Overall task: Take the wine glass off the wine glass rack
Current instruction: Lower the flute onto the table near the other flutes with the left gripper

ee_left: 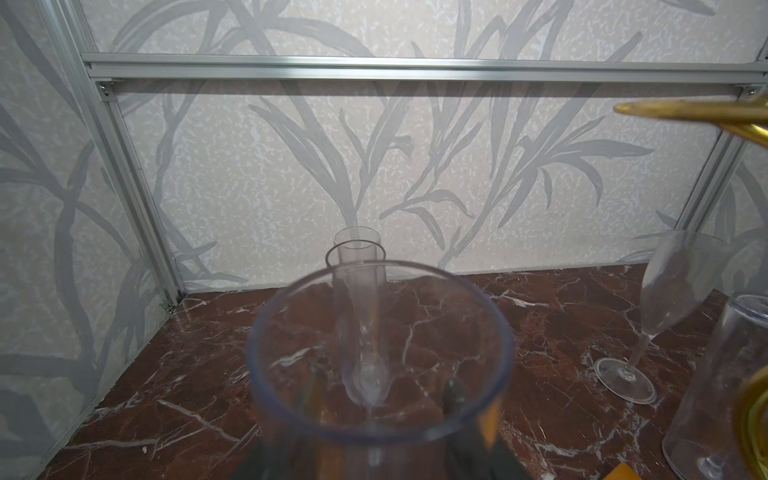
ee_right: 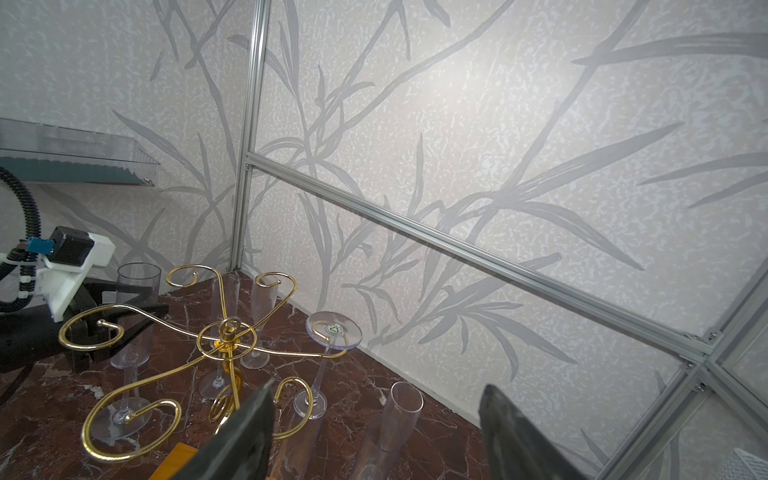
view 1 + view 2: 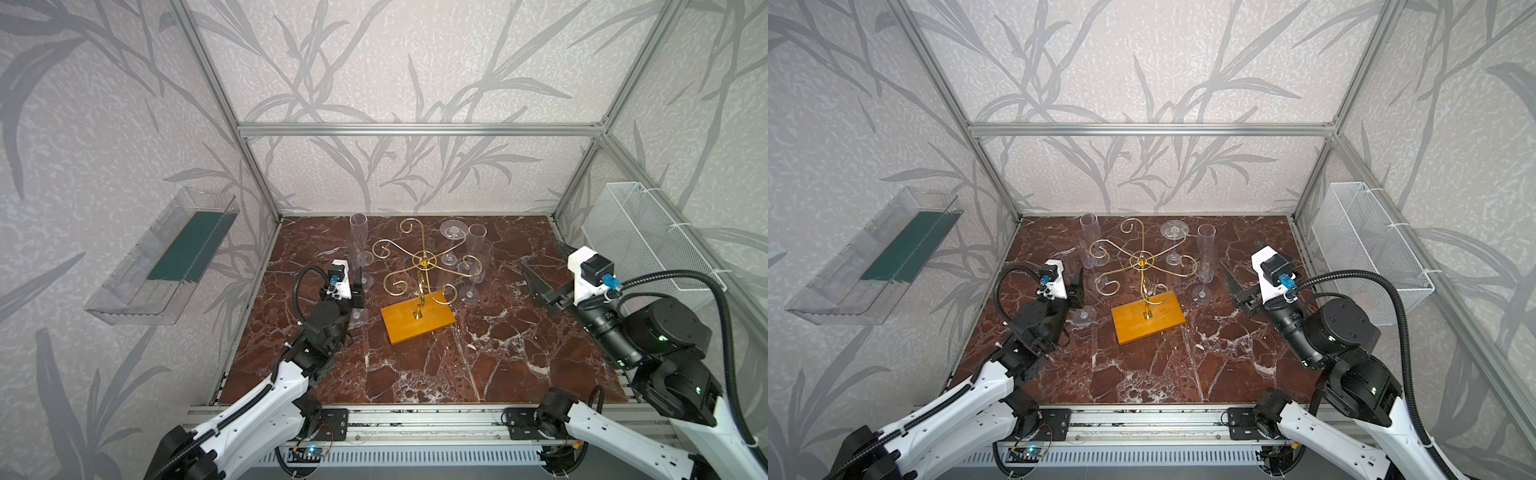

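Note:
The gold wire wine glass rack stands mid-table on its orange wooden base. One clear wine glass hangs upside down from a back right arm, foot on top, also seen in the right wrist view. My left gripper is left of the rack, shut on another clear wine glass held upright. That glass's foot is in view; contact with the table is unclear. Its rim fills the left wrist view. My right gripper hovers open and empty, right of the rack.
Clear flutes stand at the back left and right of the rack. A clear shelf hangs on the left wall and a white wire basket on the right wall. Aluminium posts frame the marble table.

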`<control>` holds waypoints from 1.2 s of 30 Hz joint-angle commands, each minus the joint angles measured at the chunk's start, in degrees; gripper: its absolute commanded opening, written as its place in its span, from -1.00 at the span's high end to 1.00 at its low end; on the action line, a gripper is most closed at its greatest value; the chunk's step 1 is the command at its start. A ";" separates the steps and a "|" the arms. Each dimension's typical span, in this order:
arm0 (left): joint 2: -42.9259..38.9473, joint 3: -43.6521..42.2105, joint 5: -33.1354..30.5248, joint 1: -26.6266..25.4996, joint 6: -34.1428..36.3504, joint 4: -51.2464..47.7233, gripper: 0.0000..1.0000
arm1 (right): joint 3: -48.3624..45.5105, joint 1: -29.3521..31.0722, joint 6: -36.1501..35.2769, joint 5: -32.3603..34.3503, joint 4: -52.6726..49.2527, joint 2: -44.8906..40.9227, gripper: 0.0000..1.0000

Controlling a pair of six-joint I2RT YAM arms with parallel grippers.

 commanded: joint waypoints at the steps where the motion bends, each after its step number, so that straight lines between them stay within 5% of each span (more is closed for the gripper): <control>1: 2.97 -0.85 0.53 1.26 -0.01 12.82 0.36 | -0.55 0.32 0.51 1.73 1.83 -0.54 -0.53; 18: 20.12 -1.84 2.57 4.02 1.18 26.85 0.38 | 0.39 0.32 0.46 1.46 0.52 0.27 -0.53; 36: 29.09 -3.45 2.38 4.21 3.95 33.96 0.40 | 0.12 0.32 0.53 1.90 -0.54 -0.12 -0.54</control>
